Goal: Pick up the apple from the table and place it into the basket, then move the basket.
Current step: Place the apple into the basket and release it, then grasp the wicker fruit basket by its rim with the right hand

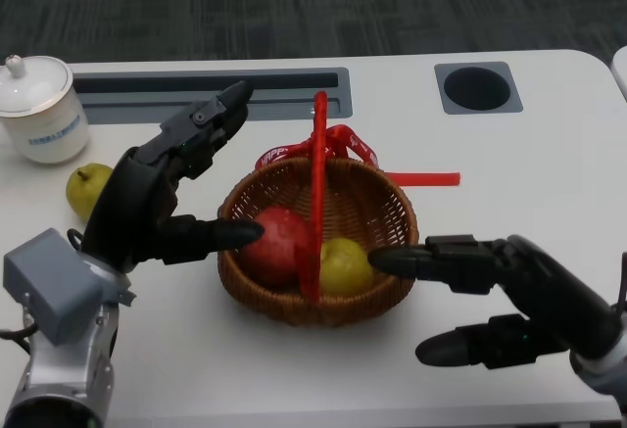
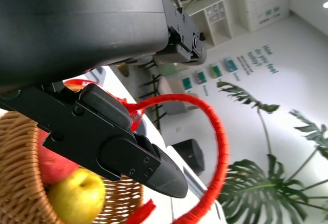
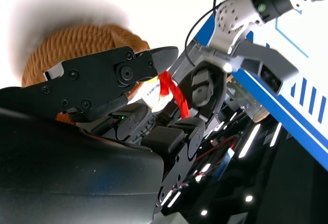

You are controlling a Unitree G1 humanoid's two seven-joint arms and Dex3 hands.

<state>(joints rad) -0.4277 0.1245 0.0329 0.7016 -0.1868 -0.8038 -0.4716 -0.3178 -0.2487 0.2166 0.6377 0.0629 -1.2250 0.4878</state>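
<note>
White table (image 1: 509, 164) | apple (image 1: 279, 244) in basket (image 1: 382, 208) | left fingers (image 1: 220, 234) spread

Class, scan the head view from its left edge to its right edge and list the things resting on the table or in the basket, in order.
White mug → yellow pear → red apple → yellow fruit in the basket → round black hole in the table.

Basket (image 1: 382, 214): woven wicker, coarse and matt, between the two hands; its handle (image 1: 318, 183) is wrapped in glossy red ribbon. Red apple (image 1: 279, 242) below the left hand's (image 1: 162, 198) fingertip: smooth, slight sheen. Both hands, left and right (image 1: 509, 296): matt black plastic shells. Forearm (image 1: 59, 369) behind the left hand: brushed silver metal. Cup (image 1: 41, 107) beyond the left hand: glazed white ceramic. Table (image 1: 529, 164): smooth, white, matt.
</note>
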